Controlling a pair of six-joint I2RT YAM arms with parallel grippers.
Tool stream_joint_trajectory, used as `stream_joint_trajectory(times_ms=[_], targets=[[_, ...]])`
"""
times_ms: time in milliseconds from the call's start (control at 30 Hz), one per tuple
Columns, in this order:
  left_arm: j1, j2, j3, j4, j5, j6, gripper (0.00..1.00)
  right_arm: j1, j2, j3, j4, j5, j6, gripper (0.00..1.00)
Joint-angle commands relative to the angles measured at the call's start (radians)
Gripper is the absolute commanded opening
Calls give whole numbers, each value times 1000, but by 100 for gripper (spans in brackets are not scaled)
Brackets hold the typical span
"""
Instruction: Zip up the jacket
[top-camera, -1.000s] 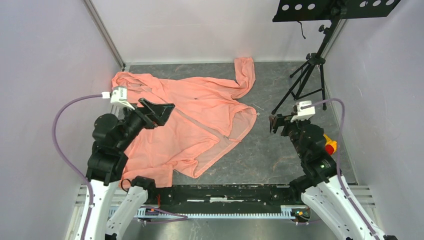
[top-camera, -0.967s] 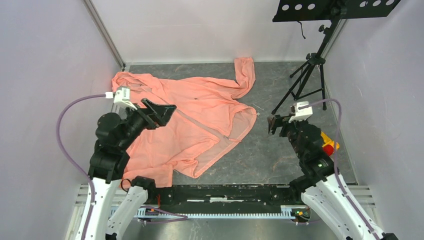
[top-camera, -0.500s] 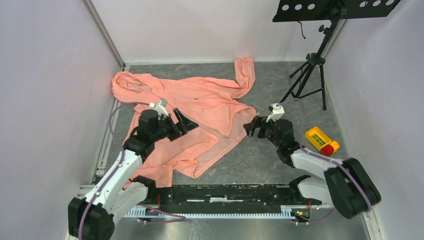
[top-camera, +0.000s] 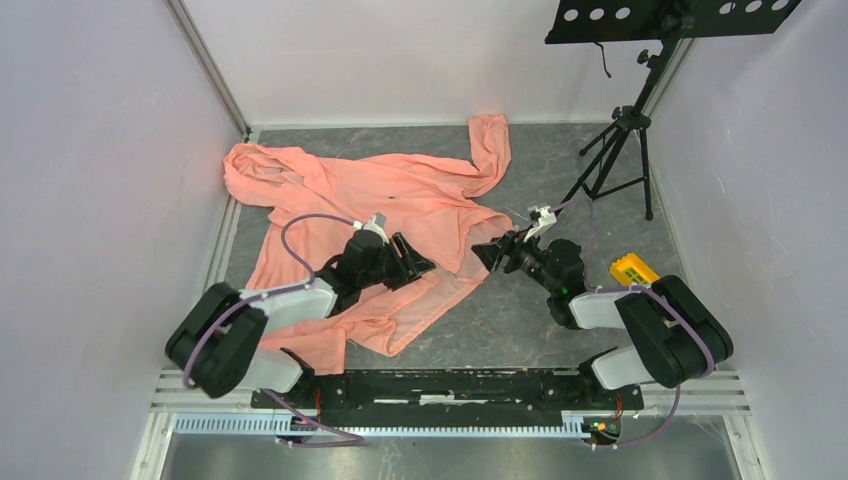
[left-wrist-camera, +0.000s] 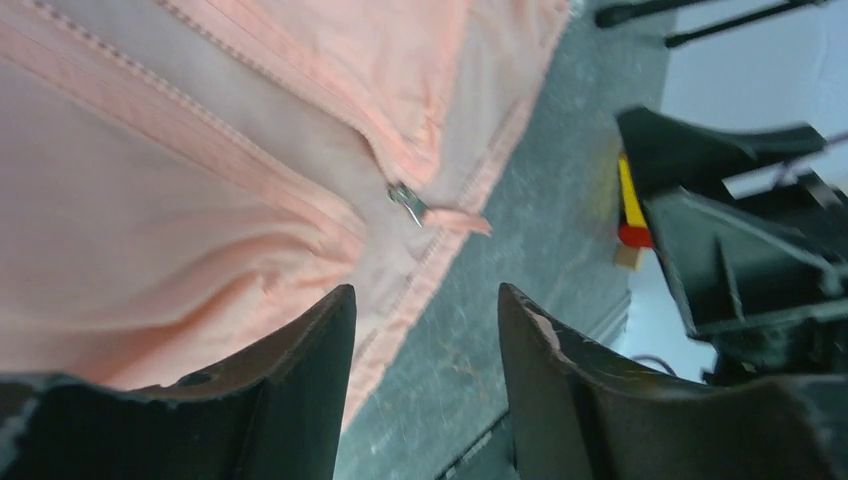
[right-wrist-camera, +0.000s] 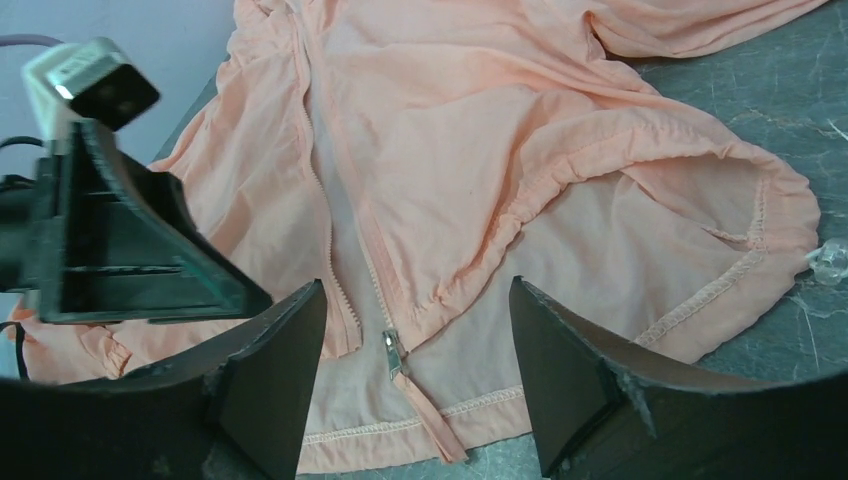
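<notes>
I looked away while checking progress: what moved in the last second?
The left gripper dropped and moved right over the jacket. The right gripper dropped and moved left toward its hem. Both are open and empty. The jacket and tripod stayed put.

Pale, evenly lit walls (top-camera: 100, 150) close three sides. The dark marbled floor (top-camera: 520, 320) spreads under the right claw (top-camera: 487, 252). A black tripod (top-camera: 628, 120) stands beyond it to the right (perforated black plate (top-camera: 700, 15) on top), with a yellow-and-red block (top-camera: 627, 268) nearer.
</notes>
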Motion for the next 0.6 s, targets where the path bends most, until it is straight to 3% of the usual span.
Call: stream_joint_trajectory(times_ms=[0,333,567], targets=[[-27,136,32,233,-132,-134,58,-1,-17,5,62,-52,-14,72],[-71,254,81,224,-297,-257,51,-2,21,8,80,-53,1,64],[-75,292,107,202,-308,-278,50,-2,34,12,80,-55,1,62]])
